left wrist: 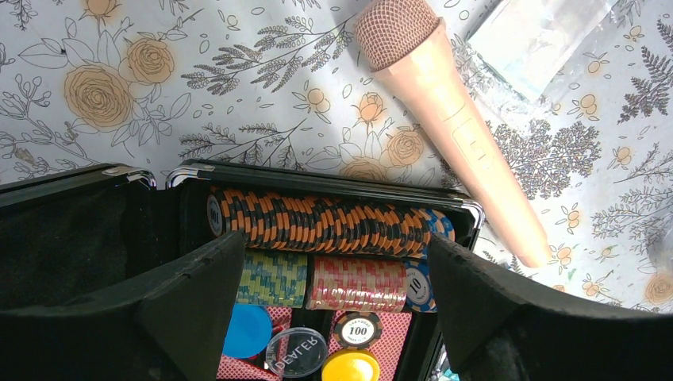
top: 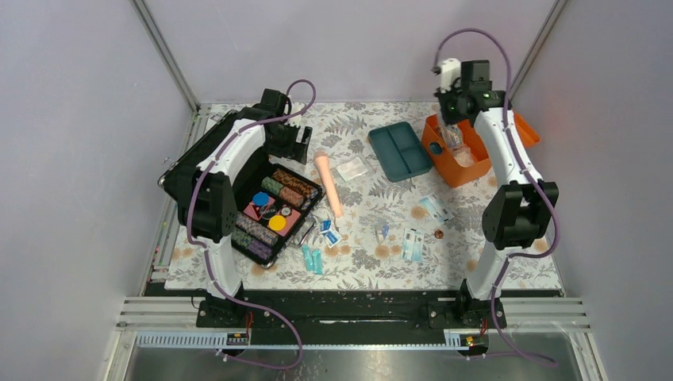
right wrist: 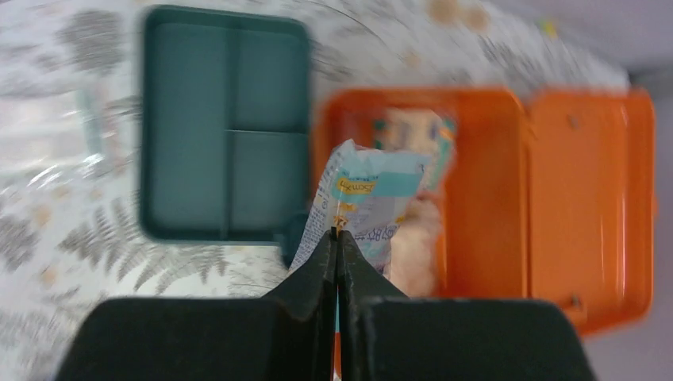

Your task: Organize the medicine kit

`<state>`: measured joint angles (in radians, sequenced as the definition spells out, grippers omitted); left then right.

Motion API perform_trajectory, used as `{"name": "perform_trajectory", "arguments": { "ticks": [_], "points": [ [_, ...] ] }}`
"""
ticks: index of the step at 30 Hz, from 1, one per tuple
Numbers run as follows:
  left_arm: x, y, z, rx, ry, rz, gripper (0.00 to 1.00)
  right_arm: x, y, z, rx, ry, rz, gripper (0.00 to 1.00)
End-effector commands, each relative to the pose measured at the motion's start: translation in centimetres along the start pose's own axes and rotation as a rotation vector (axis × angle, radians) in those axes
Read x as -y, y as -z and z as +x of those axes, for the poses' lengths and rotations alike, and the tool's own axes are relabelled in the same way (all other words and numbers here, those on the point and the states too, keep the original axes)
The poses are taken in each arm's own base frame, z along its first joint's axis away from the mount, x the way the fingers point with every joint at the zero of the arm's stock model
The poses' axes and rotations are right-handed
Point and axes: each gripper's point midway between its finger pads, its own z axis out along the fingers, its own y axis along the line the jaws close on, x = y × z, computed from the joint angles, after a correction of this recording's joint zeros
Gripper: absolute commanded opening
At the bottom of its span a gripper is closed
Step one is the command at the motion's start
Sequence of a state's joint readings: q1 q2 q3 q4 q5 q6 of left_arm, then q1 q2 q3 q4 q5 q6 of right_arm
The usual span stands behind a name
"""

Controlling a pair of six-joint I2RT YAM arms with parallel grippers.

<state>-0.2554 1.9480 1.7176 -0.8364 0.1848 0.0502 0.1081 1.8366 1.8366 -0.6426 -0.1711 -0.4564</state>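
Observation:
The medicine kit, an orange box (top: 468,163) with its lid open, stands at the back right; in the right wrist view (right wrist: 492,190) it holds a pale item. Its dark teal divided tray (top: 401,151) lies on the table to the left of it (right wrist: 226,127). My right gripper (right wrist: 337,234) is shut on a thin light-blue sachet (right wrist: 373,194) and holds it above the box's left rim (top: 456,135). My left gripper (left wrist: 337,286) is open and empty above the black chip case, at the back left (top: 290,143).
The black case of striped chip stacks (top: 270,210) lies at the left. A peach microphone (top: 329,184), a clear packet (top: 351,169), teal vials (top: 312,259) and several small sachets (top: 413,244) lie loose on the floral mat.

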Motion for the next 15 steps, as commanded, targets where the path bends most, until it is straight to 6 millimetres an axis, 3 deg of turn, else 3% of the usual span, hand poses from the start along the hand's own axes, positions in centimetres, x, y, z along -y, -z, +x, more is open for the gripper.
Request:
{"name": "perform_trajectory", "arguments": {
  "ticks": [1, 3, 7, 15],
  "points": [
    [0.4, 0.7, -2.1, 0.064, -0.002, 0.009, 0.83, 7.4, 0.7, 3.2, -0.068, -0.39, 0.378, 0.0],
    [0.4, 0.7, -2.1, 0.066, -0.002, 0.007, 0.83, 9.1, 0.8, 5.4, -0.114, -0.492, 0.505, 0.0],
    [0.3, 0.7, -2.0, 0.064, -0.002, 0.002, 0.83, 10.2, 0.2, 8.5, -0.17, -0.65, 0.598, 0.0],
    [-0.1, 0.8, -1.5, 0.048, -0.015, -0.019, 0.83, 10.7, -2.9, 12.9, -0.257, -0.87, 0.698, 0.0]
  ]
}}
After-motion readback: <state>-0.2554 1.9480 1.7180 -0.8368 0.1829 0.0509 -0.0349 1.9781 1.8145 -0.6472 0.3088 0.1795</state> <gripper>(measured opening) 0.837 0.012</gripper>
